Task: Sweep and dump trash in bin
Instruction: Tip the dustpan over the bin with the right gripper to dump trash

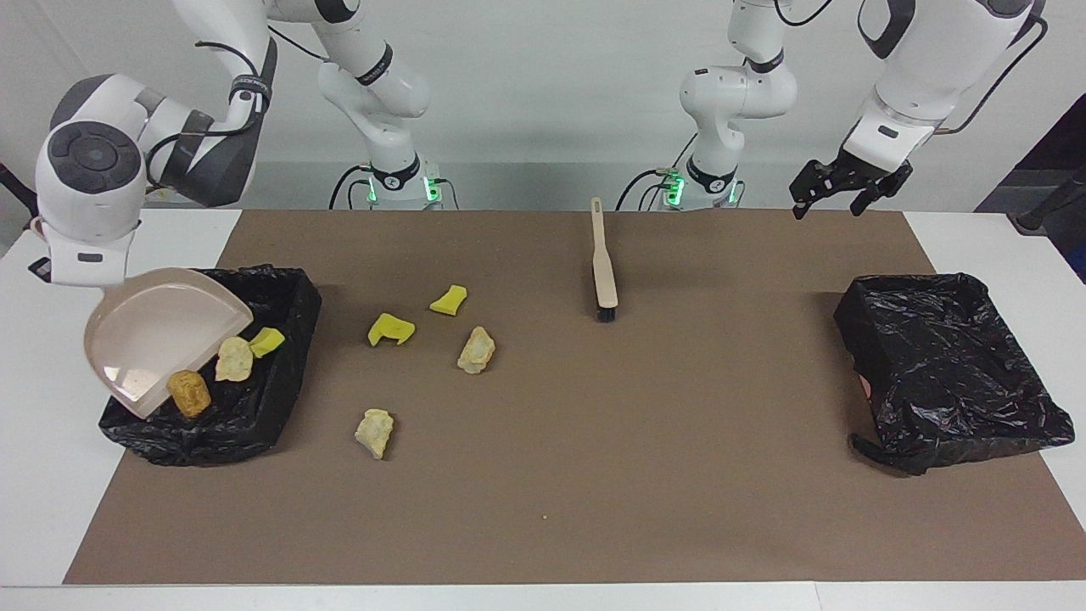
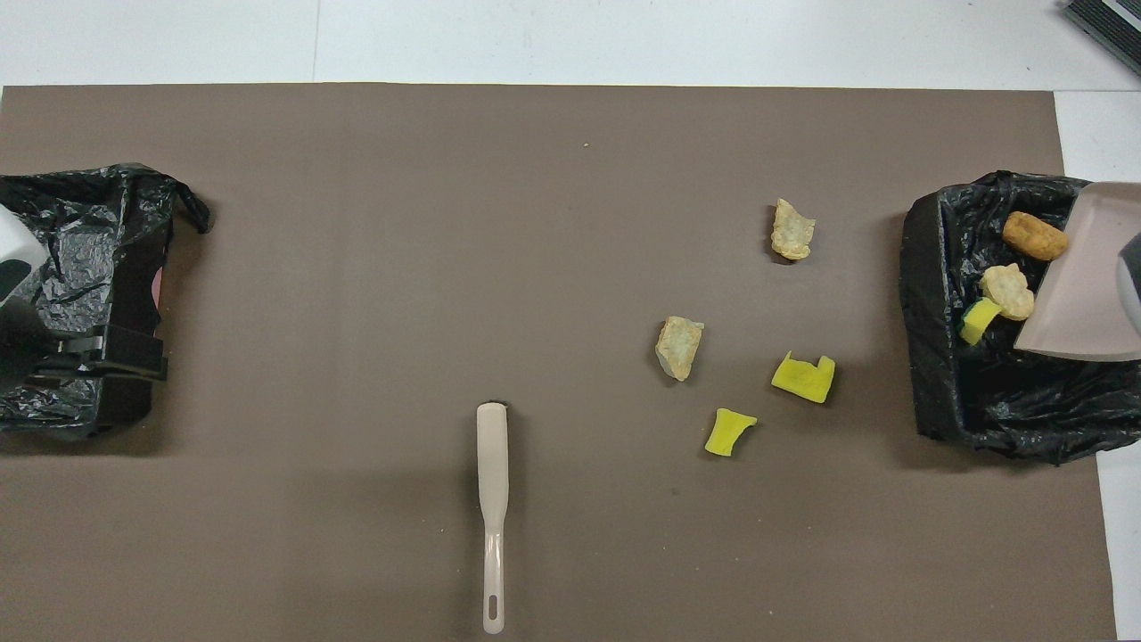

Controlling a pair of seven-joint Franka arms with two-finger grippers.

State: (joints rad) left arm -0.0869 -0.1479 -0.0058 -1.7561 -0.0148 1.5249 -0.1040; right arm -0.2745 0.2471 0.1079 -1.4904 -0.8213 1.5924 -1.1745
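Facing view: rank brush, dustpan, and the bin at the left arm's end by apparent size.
1. bin at the left arm's end
2. dustpan, though raised and tilted, so apparent size is unsure
3. brush, long but thin

Tilted dustpan (image 1: 153, 327) over bin (image 1: 280, 373); three scraps (image 1: 229, 361) inside.

Bright, even light from above leaves soft shadows on the brown mat (image 1: 679, 441), mild glare on the black bags (image 1: 950, 365), focus sharp throughout.
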